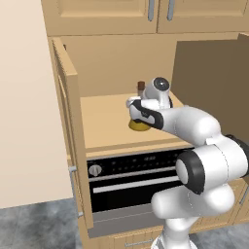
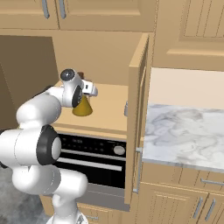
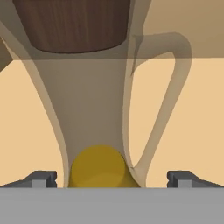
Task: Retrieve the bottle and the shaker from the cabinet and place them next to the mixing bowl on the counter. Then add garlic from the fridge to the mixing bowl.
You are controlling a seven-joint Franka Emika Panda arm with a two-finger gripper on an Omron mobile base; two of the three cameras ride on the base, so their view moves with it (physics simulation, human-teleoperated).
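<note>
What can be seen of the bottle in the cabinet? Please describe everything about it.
The bottle is a cone-shaped flask of clear glass with yellow-olive liquid in its wide base, a thin neck and a dark red-brown stopper. The hand view also shows a curved glass handle at its side. It stands upright on the tan shelf of the cabinet, above the oven. The gripper is open, one fingertip on either side of the bottle, and does not appear to touch it yet.
</note>
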